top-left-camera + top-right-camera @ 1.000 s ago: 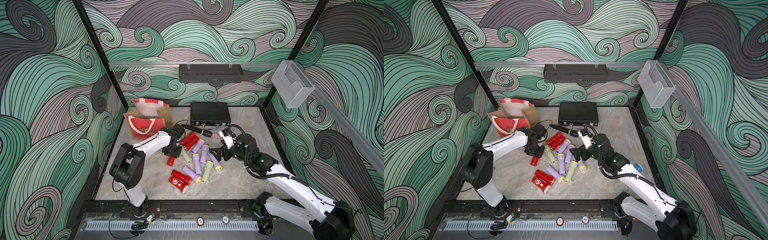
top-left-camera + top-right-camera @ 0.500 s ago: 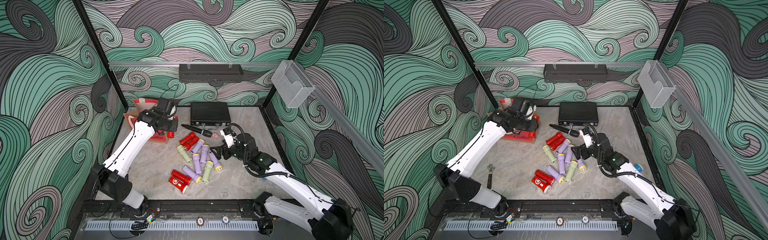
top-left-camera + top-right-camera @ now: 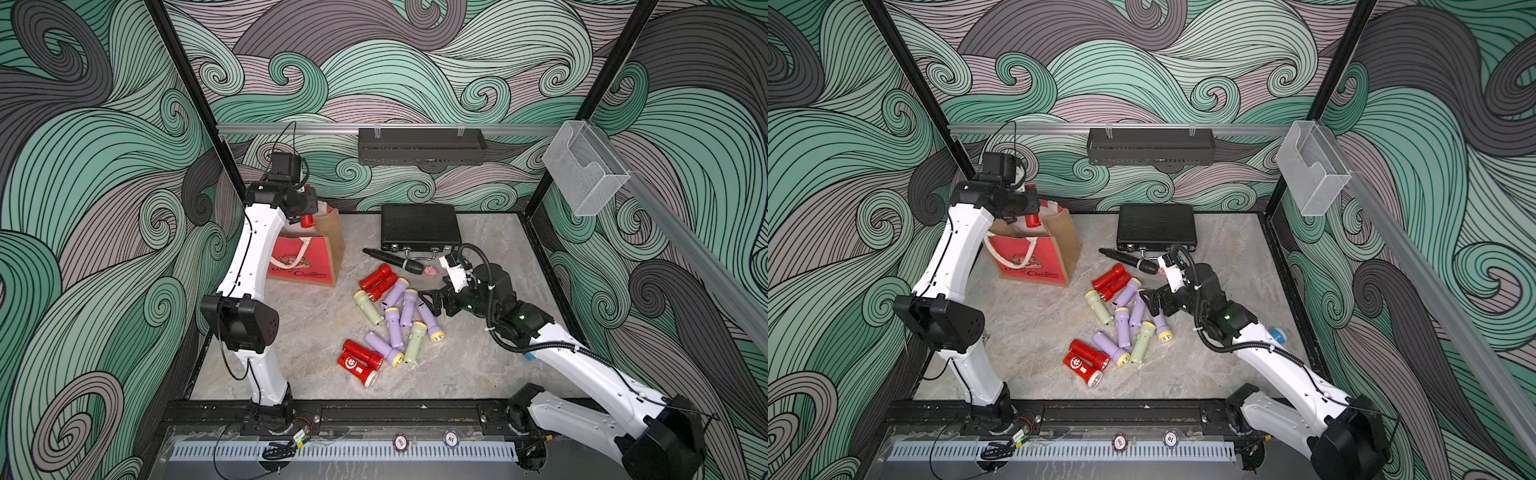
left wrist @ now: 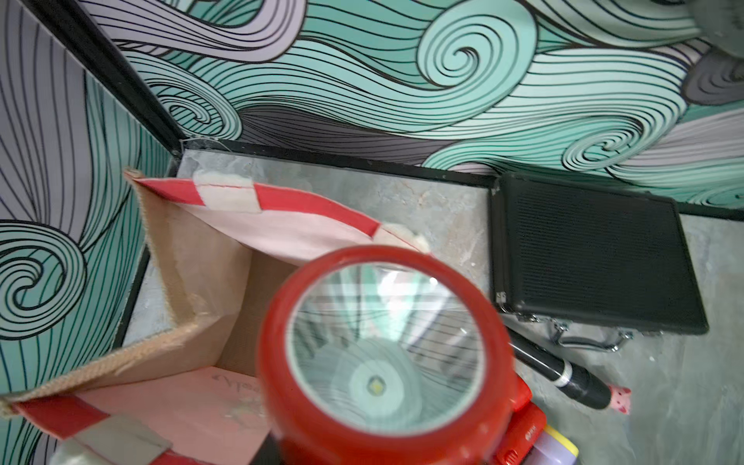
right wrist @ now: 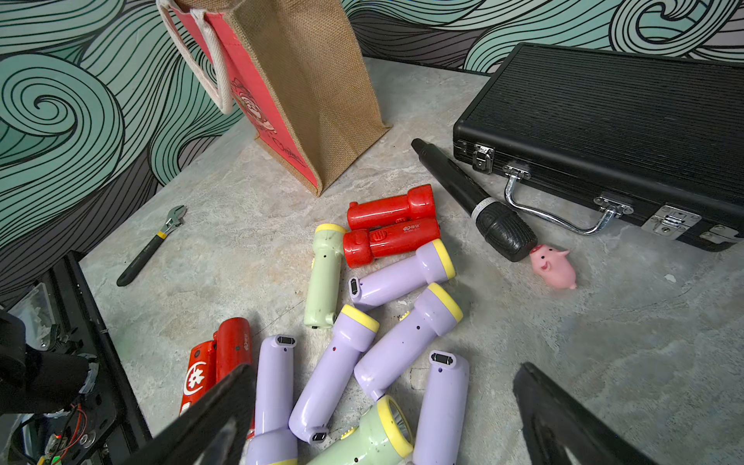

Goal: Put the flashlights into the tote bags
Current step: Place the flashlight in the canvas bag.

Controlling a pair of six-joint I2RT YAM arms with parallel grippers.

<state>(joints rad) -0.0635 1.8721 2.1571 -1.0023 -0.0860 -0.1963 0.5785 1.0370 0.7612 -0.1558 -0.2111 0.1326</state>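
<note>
We are gripping a red flashlight (image 3: 307, 220) in the left claw (image 3: 304, 210), clamped snugly around it, above the open mouth of the tote bag (image 3: 307, 262) at the far left of the counter (image 3: 311, 332). We are holding the right claw (image 3: 432, 302) spread wide and empty at the right edge of the other flashlights (image 3: 395, 316), which are lying heaped mid-counter.

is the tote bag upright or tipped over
Upright: the tote bag stands on its base in both top views, mouth open upward.

Both arms (image 3: 582, 368) have white links (image 3: 257, 243), black joint housings (image 3: 245, 322) and looping black cables (image 3: 489, 286).
</note>
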